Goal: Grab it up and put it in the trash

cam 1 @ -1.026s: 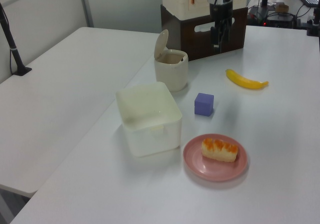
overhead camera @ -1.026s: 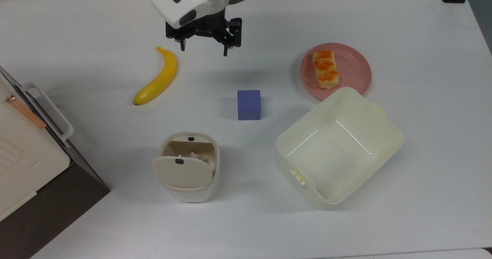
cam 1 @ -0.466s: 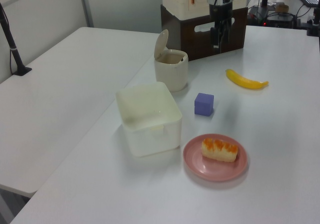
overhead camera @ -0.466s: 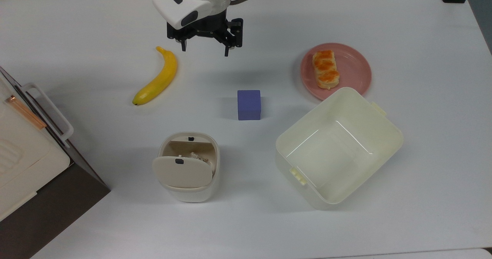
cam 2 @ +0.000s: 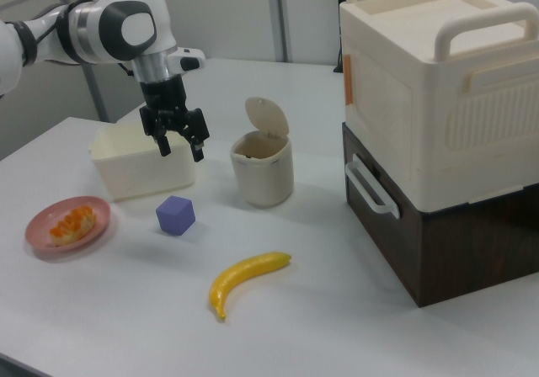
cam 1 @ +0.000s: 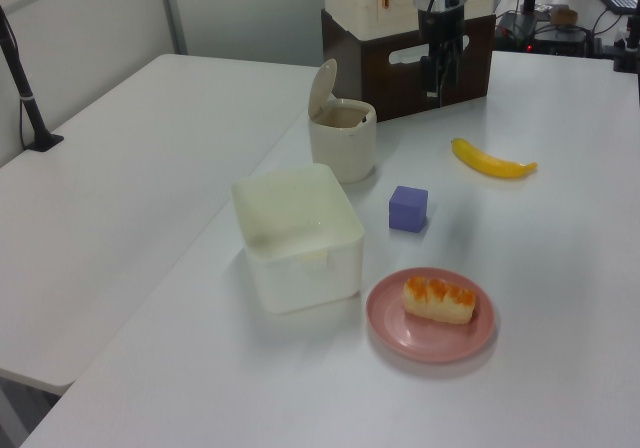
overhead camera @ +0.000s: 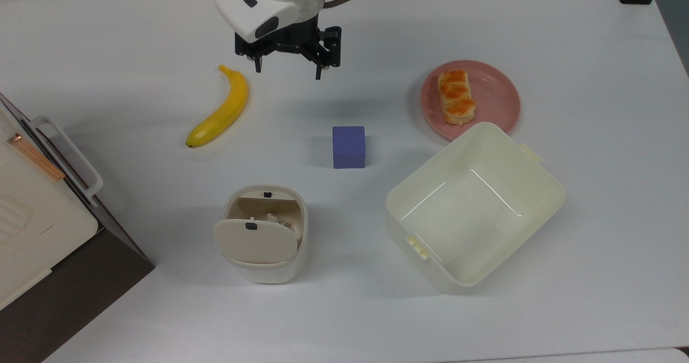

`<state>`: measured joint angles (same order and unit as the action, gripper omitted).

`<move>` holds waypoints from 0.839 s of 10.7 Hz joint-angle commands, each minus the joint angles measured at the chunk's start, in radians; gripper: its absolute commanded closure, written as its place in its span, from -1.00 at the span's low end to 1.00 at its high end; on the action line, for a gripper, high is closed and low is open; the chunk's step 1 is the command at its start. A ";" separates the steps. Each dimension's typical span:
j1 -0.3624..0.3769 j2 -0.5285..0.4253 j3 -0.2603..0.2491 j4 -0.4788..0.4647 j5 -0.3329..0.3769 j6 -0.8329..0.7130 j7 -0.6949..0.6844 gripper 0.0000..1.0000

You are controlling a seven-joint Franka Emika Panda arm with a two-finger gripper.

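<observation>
The small purple-blue cube (overhead camera: 349, 146) sits flat on the white table (overhead camera: 592, 56) near the middle; it also shows as the cube (cam 1: 408, 209) and the cube (cam 2: 175, 215). The trash, a cream-white rounded bin (overhead camera: 265, 270) with its flap lid tipped up, stands toward the top view's bottom from the cube; it is the bin (cam 1: 342, 143) and the bin (cam 2: 263, 171). My gripper (overhead camera: 288, 72) hangs open and empty above the table, toward the top view's upper left of the cube, between banana and cube. The gripper (cam 2: 180, 151) is well above the cube.
A yellow banana (overhead camera: 220, 112) lies to the top view's left of the gripper. A pink plate (overhead camera: 498, 91) with a pastry (overhead camera: 456, 96) and a large open cream tub (overhead camera: 473, 212) are at the top view's right. A big cream box (cam 2: 438, 99) on a brown base stands at the table's edge.
The gripper has stayed in place, still open. The cube, bin and other objects have not moved.
</observation>
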<state>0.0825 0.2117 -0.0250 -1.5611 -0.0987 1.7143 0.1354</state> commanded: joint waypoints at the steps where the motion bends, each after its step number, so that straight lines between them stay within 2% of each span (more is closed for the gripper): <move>1: 0.008 -0.011 -0.001 -0.013 0.005 0.011 0.009 -1.00; 9: 0.026 0.001 -0.001 -0.013 0.010 0.010 0.016 -1.00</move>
<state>0.0900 0.2125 -0.0213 -1.5611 -0.0987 1.7143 0.1356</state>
